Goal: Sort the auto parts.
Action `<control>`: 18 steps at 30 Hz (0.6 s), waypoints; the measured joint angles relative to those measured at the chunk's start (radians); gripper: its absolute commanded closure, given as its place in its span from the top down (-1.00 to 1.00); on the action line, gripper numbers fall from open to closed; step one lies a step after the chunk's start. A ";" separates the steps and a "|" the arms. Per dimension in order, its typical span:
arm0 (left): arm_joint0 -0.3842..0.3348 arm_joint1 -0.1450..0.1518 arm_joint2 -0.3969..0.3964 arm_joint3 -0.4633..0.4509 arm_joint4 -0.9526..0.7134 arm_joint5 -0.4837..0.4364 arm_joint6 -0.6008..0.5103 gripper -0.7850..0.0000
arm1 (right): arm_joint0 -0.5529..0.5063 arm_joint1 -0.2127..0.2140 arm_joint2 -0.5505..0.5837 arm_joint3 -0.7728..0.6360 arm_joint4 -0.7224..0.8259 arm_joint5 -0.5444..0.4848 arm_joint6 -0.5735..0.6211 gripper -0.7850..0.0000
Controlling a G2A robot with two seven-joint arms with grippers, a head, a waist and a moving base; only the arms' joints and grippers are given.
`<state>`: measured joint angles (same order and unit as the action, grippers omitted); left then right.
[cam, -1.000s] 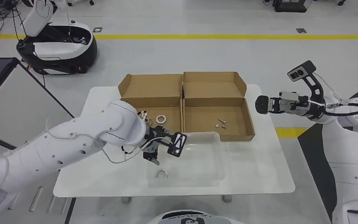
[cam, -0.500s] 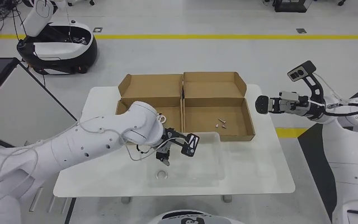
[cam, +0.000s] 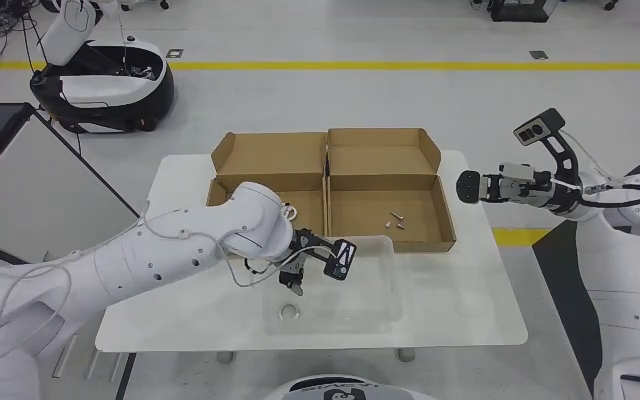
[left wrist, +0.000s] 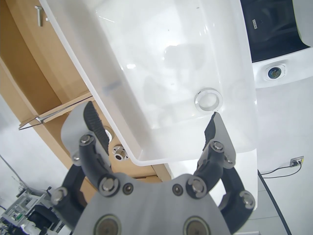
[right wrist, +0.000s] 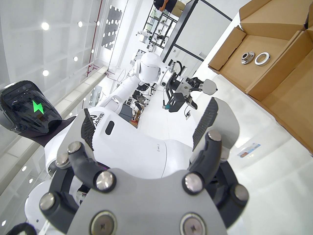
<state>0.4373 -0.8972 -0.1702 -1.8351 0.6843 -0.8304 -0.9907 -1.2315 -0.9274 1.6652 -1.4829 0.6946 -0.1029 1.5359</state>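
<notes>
The left gripper (left wrist: 151,111) is hovering spread and empty over a corner of the clear bin (left wrist: 146,37), beside the cardboard boxes (cam: 380,160). A metal ring (left wrist: 197,99) is lying inside the bin, near its wall. On descending, one finger (left wrist: 94,121) is risking catching that wall, or skidding the flat ring aside. The right gripper (right wrist: 149,108) is hanging spread by the worktop (cam: 470,300) edge.

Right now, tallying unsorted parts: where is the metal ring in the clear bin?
In the top view, the metal ring lies in the clear bin, in its near-left corner, close by the open left gripper.
</notes>
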 measured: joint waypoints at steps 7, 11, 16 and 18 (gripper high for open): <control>0.021 0.000 0.000 0.000 -0.001 -0.020 0.020 1.00 | 0.000 0.000 0.000 0.000 0.000 0.000 0.000 1.00; 0.038 -0.002 0.000 0.008 0.026 -0.008 0.009 1.00 | 0.000 0.000 0.000 0.000 0.000 0.000 0.000 1.00; 0.052 -0.010 0.000 0.033 0.057 0.008 -0.007 1.00 | 0.000 0.000 0.000 0.000 0.000 0.000 0.000 1.00; 0.058 -0.013 0.000 0.043 0.067 0.014 -0.013 1.00 | 0.000 0.000 0.000 0.000 0.000 0.000 0.000 1.00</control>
<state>0.4955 -0.9105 -0.1700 -1.7919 0.7511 -0.8166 -1.0037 -1.2315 -0.9274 1.6652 -1.4829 0.6946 -0.1029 1.5359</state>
